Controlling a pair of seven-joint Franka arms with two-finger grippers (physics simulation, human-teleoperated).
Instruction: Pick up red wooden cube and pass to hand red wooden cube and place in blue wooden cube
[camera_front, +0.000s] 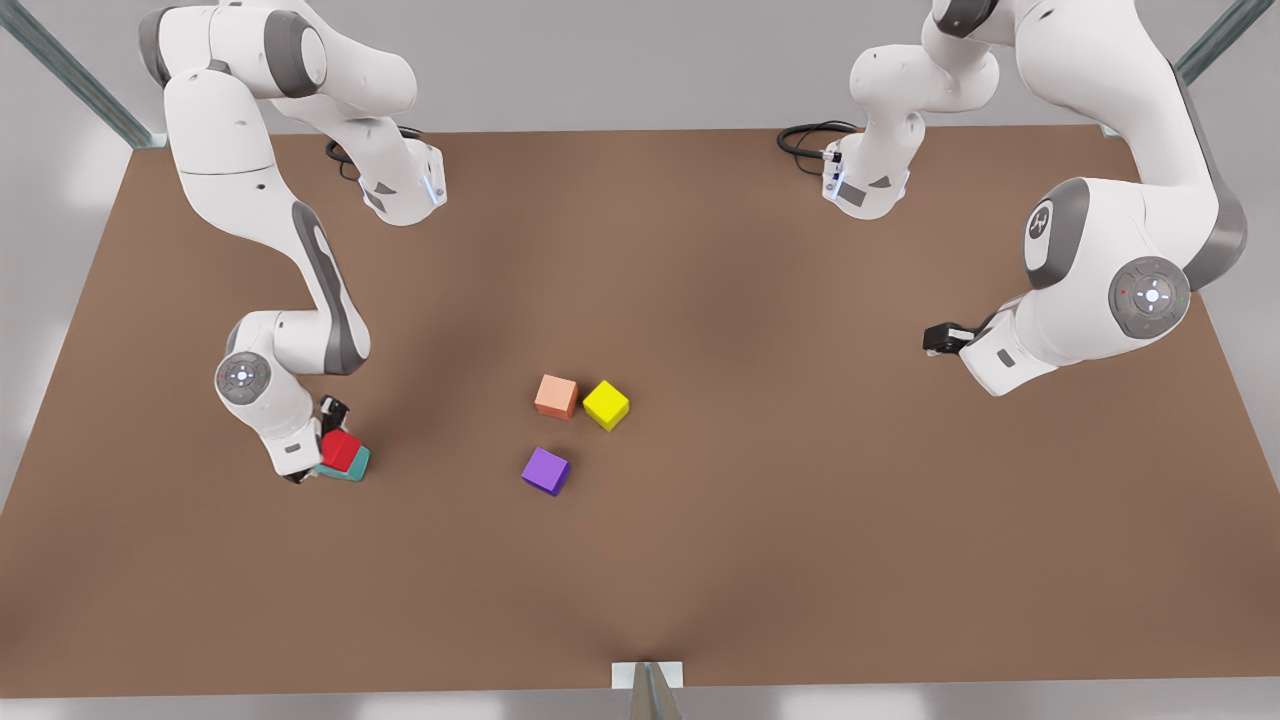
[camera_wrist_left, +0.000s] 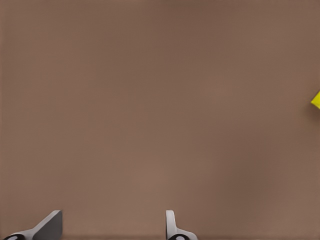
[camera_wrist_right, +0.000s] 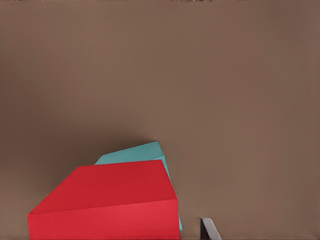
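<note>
The red wooden cube lies on top of the blue wooden cube, a teal block, near the front view's left side. It sits skewed, so teal shows past its edge. My right gripper straddles the red cube and is open: one fingertip stands clear of the cube's side, and the other is hidden behind the cube. My left gripper waits open and empty above bare table at the front view's right.
A salmon-orange cube, a yellow cube and a purple cube sit close together mid-table. The brown table spreads wide around them. Arm bases and cables stand at the far edge.
</note>
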